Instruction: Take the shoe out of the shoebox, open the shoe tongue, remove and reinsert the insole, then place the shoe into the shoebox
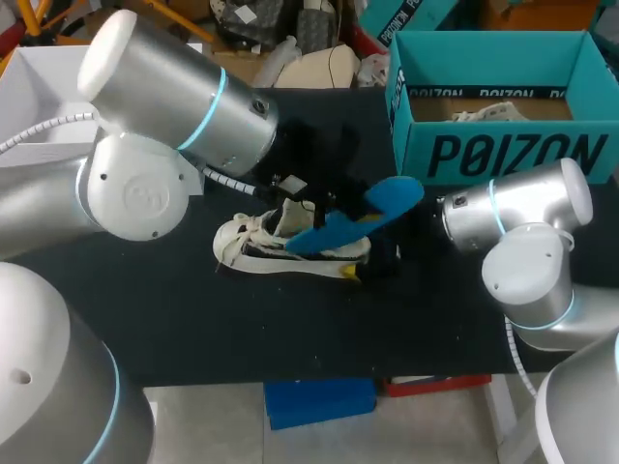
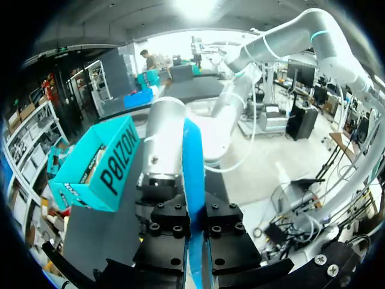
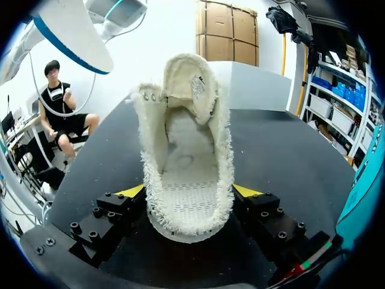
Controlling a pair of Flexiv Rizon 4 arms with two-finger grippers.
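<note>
- Shoe (image 3: 186,174): cream low-top of coarse woven fabric with a frayed, fringed collar. The tongue (image 3: 195,84) stands open with a label on its inner face, and the bare textured footbed shows inside. It lies at the middle of the table (image 1: 174,319), a matte black top, with its toe toward 9 o'clock and its laces loose.
- Insole (image 2: 194,174): bright blue, smooth, thin and foot-shaped. It is held out of the shoe, just above its heel end, slanting up toward 2 o'clock.
- Left gripper (image 2: 195,229): my fingers are narrow, pinching the insole edge-on from both sides.
- Right gripper (image 3: 189,198): my yellow tips are set wide, clasping the shoe's near end on both flanks.
- Shoebox (image 1: 513,155): teal cardboard, rectangular and lidless, at 1 o'clock from the shoe, well apart.
</note>
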